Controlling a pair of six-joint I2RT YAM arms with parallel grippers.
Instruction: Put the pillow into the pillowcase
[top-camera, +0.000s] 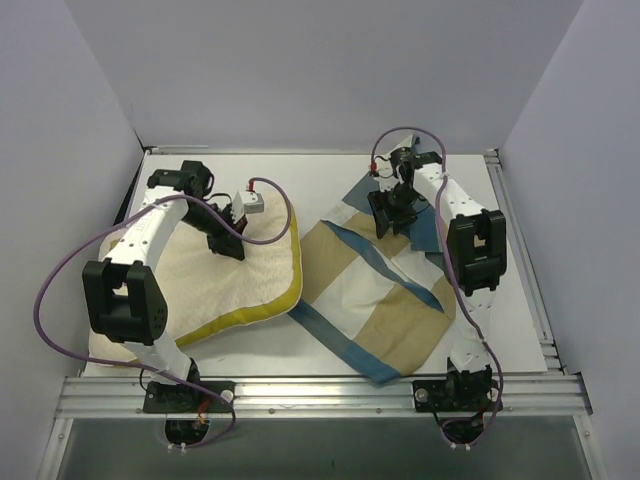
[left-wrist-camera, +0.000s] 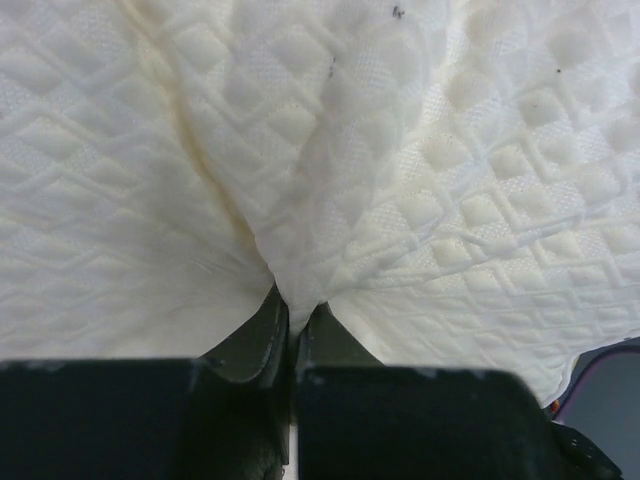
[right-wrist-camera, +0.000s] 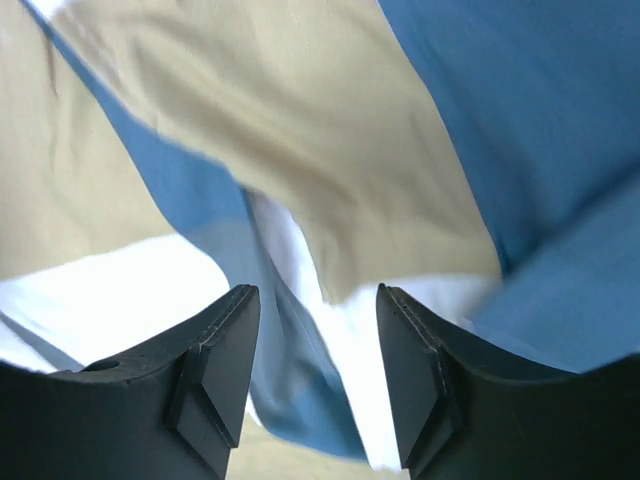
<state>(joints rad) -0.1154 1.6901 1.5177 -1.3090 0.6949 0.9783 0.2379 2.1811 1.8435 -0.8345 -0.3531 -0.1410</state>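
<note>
Pillow (top-camera: 255, 275), cream-white with a bumpy quilted texture and yellow piping along its edge, lies on the left half of the white tabletop (top-camera: 290, 350). One of the pillow's corners reaches toward the base of your left arm. Your left pincer (top-camera: 228, 246) rests on the far middle part of the pillow, pressed together on a pinch of its cover. In the left wrist view, a ridge of quilted fabric is squeezed tight between the two dark fingers (left-wrist-camera: 260, 340), and creases fan outward from that spot.

Just to the right lies the pillowcase (top-camera: 380, 300), a thin cloth in broad blue, tan and white blocks. It is rumpled and spread at an angle over the right half of the tabletop. Its left edge appears to touch the pillow's right edge by the near corner.

Your right pincer (top-camera: 386, 226) points down at the far end of the pillowcase with its jaws spread. In the right wrist view, folds of blue, tan and white cloth lie between and beyond the fingertips. You cannot tell whether they touch the cloth.

A purple cable (top-camera: 45, 290) loops beside each arm, and a metal rail (top-camera: 320, 392) runs along the near edge.
</note>
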